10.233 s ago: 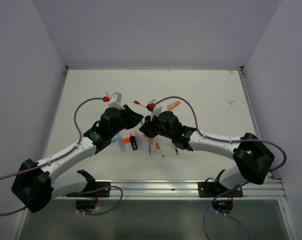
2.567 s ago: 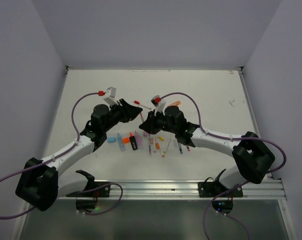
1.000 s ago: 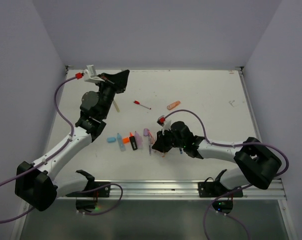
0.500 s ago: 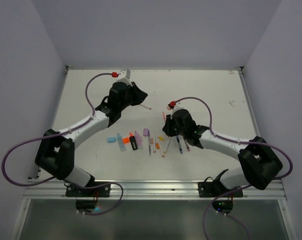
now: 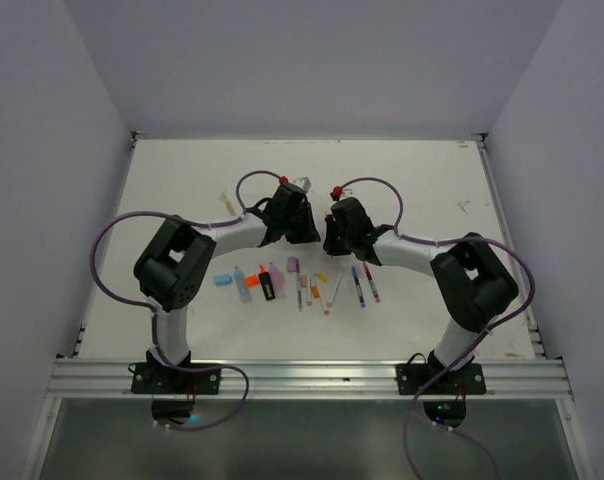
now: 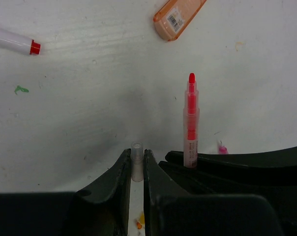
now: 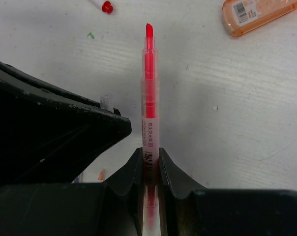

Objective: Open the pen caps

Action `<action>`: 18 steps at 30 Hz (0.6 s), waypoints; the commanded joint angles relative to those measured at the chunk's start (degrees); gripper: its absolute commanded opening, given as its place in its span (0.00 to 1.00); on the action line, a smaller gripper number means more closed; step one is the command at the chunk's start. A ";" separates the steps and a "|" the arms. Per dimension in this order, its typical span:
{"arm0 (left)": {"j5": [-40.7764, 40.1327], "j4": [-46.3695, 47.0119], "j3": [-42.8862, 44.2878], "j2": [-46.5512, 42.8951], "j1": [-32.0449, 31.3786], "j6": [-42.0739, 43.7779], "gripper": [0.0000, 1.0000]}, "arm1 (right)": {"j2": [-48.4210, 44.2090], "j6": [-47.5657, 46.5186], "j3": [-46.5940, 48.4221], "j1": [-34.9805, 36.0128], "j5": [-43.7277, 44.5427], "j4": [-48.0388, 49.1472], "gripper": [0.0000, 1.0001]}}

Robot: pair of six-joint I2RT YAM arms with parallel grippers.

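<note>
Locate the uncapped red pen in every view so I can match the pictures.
Top external: cannot be made out.
Left wrist: the red pen is right of centre, tip toward the top edge, beside the left gripper, which is clamping a clear cap.
Right wrist: centre, held in the right gripper.
Landmark: the orange barcoded highlighter, at the top of both wrist views.
</note>
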 commanded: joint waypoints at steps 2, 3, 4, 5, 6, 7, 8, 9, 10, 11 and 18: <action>2.42 -0.43 2.99 2.94 -0.44 0.87 0.06 | 3.10 1.10 2.65 -0.22 -0.53 -1.05 0.06; 2.51 -0.43 3.08 3.29 -0.62 0.87 0.07 | 3.54 1.28 2.74 -0.30 -0.79 -0.87 0.08; 2.51 -0.43 3.08 3.64 -0.88 0.87 0.09 | 4.41 1.37 2.91 -0.39 -0.88 -0.87 0.08; 2.51 -0.43 2.99 4.08 -0.97 0.87 0.10 | 4.59 1.37 3.00 -0.39 -0.88 -0.87 0.09; 2.16 -0.52 2.91 4.26 -1.06 0.87 0.11 | 4.86 1.45 2.92 -0.57 -0.88 -0.96 0.11; 1.99 -0.52 2.82 4.35 -1.06 0.70 0.13 | 4.86 1.46 2.92 -0.57 -0.97 -0.96 0.13; 1.81 -0.52 2.56 4.53 -1.06 0.78 0.17 | 4.86 1.46 2.74 -0.66 -1.06 -0.96 0.14; 1.64 -0.52 2.47 4.61 -1.06 0.78 0.18 | 4.95 1.46 2.57 -0.74 -0.89 -0.96 0.17; 1.72 -0.52 2.38 4.79 -1.06 0.78 0.19 | 4.86 1.46 2.48 -0.74 -0.97 -0.96 0.19; 1.90 -0.52 2.38 5.05 -1.06 0.78 0.22 | 4.86 1.46 2.30 -0.74 -0.97 -0.96 0.21; 0.76 -0.69 1.94 4.09 -1.06 0.61 0.34 | 3.54 1.80 0.81 -0.92 -1.15 -0.61 0.36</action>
